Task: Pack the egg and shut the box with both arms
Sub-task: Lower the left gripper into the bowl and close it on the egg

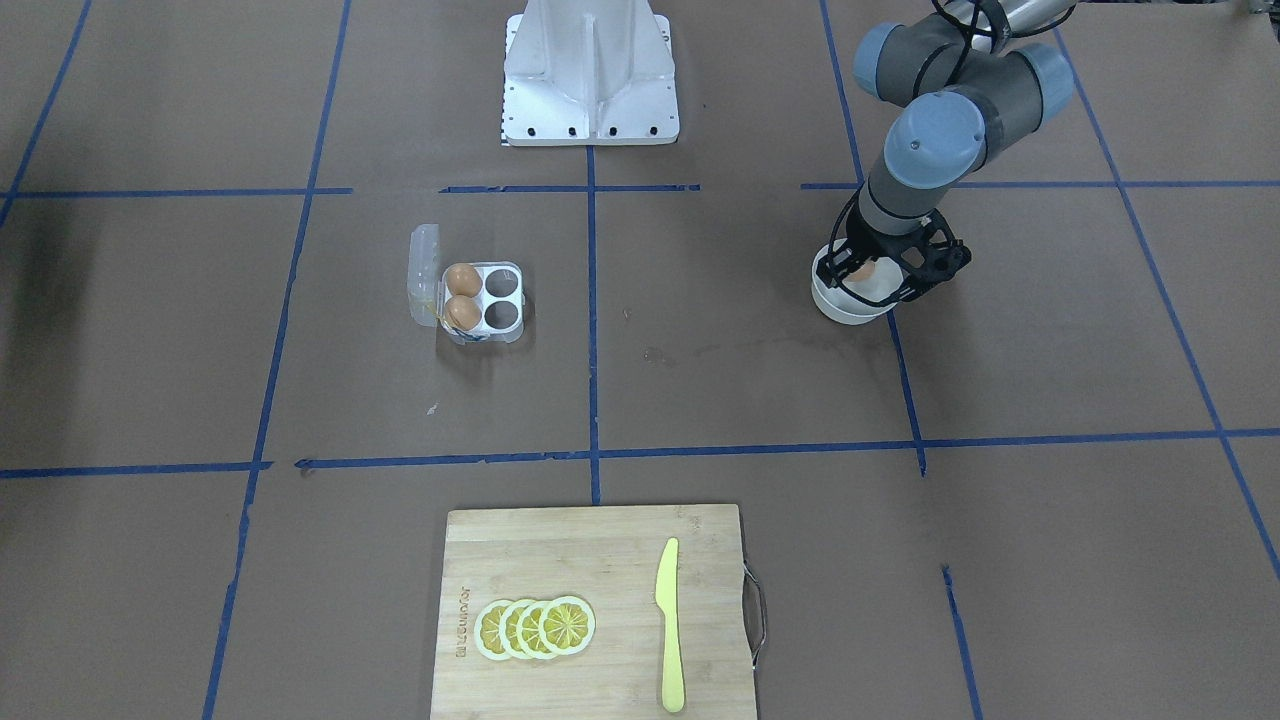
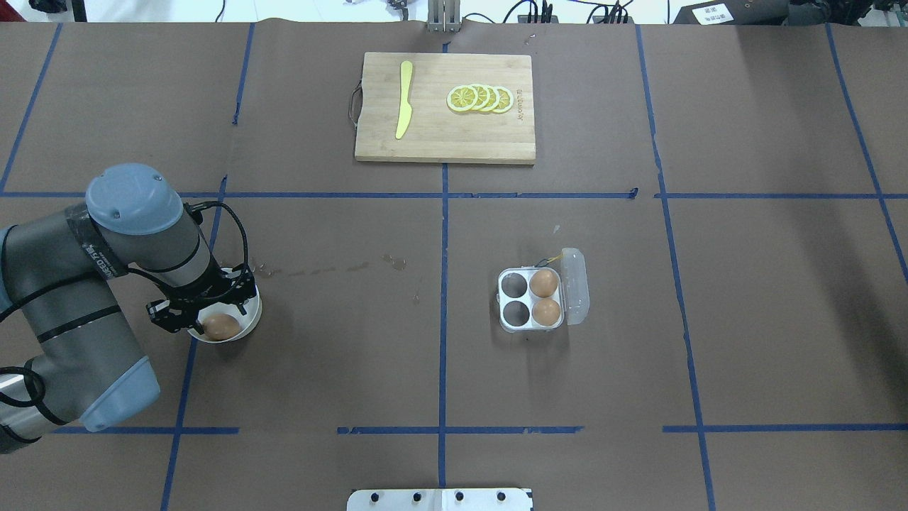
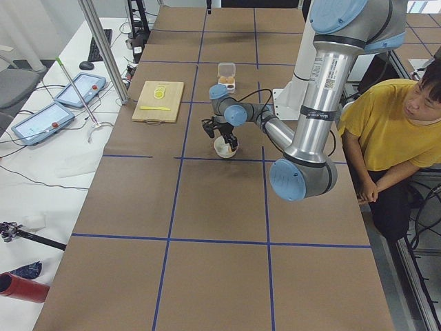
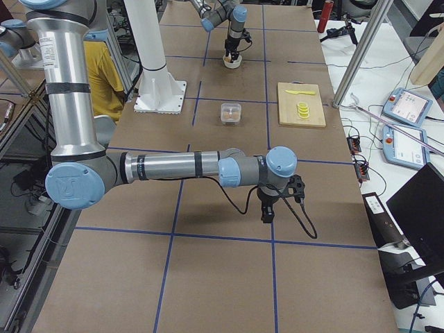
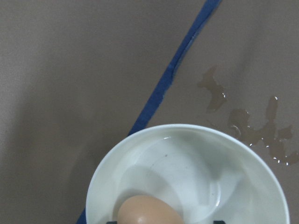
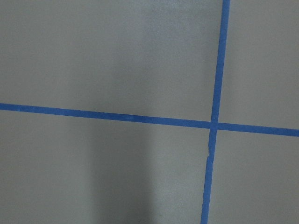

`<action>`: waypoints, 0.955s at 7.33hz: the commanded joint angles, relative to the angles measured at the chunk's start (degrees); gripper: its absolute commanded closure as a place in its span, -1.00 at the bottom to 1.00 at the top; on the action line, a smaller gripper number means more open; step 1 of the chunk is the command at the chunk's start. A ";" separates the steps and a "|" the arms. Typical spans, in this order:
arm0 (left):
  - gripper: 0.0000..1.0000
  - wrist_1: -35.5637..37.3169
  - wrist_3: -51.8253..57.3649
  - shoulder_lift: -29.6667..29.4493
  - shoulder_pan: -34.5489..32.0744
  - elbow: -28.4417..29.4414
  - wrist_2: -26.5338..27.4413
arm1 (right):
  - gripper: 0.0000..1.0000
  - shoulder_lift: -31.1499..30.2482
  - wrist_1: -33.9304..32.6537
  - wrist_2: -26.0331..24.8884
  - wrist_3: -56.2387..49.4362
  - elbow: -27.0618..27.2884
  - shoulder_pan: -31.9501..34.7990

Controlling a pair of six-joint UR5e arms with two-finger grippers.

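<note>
The egg [image 5: 148, 212] lies in the round white bowl [image 5: 187, 127], against the side nearest the left wrist camera. The left gripper [image 1: 870, 278] reaches down into that bowl. Its black fingertips show on either side of the egg, one just beside the shell and the other a little apart, so the jaws look spread around the egg rather than clamped on it. The left arm [image 2: 85, 298] bends down to the bowl from the table's left part, and a wet stain [image 5: 247, 123] marks the brown paper beside the bowl.

The box [image 2: 529, 298] sits well apart, right of the table's centre line, with its clear lid [image 2: 576, 285] swung open. Two brown eggs [image 2: 544, 282] [image 2: 546, 311] fill the two cups next to the lid, and the other two cups are bare.

The right gripper [image 4: 266, 211] points down over bare paper near a crossing of blue tape. It shows only in the side view, and its jaws stand wide open.

At the far edge a wooden cutting board [image 2: 440, 142] carries a yellow knife [image 2: 404, 108] and a row of lemon slices [image 2: 481, 99].
</note>
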 commanded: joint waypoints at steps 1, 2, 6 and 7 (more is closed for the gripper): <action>-0.40 0.00 0.00 0.01 0.00 -0.01 0.01 | -1.00 0.00 0.00 0.00 0.00 0.00 0.02; -0.40 0.00 0.00 0.01 0.00 0.08 -0.07 | -1.00 0.00 0.00 0.00 0.00 0.00 0.02; -0.26 0.00 0.09 0.01 0.00 0.61 -0.08 | -1.00 0.00 0.00 0.00 0.00 0.00 0.02; -0.17 0.00 0.09 0.01 0.00 0.69 -0.08 | -1.00 0.00 0.00 0.00 0.00 0.09 0.02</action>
